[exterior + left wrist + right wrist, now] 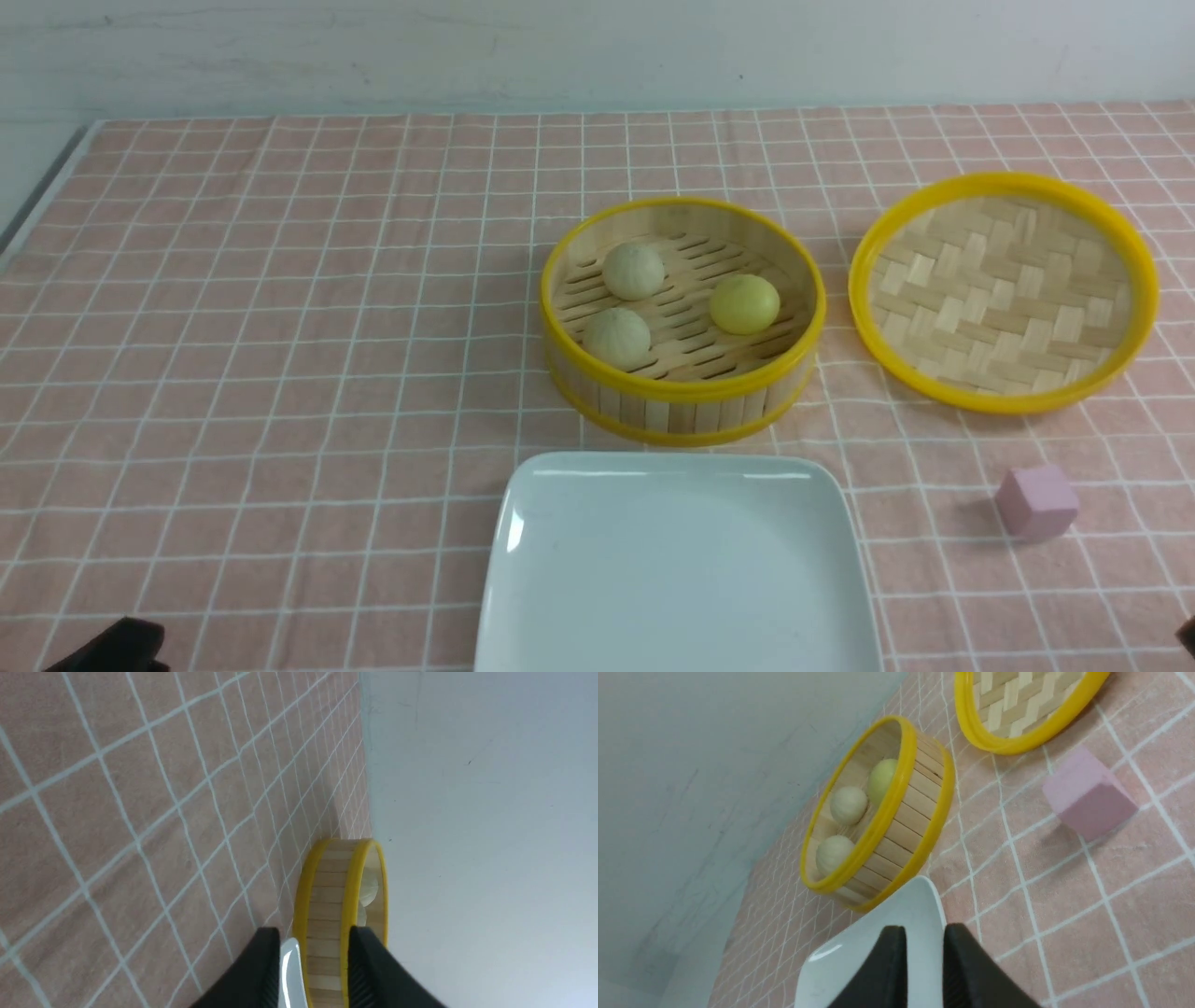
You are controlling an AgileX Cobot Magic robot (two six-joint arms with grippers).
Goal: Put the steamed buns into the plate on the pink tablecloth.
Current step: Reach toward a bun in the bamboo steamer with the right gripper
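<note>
Front view: steamed buns (pixel 634 272) in basket (pixel 681 390).

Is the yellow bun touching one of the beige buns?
Apart. The front view shows bare slats of the basket between the yellow bun and both the far beige bun and the near beige bun.

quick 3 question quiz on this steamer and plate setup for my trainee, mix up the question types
1. Count: how many round steamed buns lie in the yellow-rimmed round bamboo steamer basket?
2. True or false: the glossy white square plate already holds a bun.
3. Choose: the small pink cube sits nearest to A) the yellow-rimmed woven bamboo lid, B) the back wall, C) the basket.

Key: 1) three; 2) false; 3) A.
</note>
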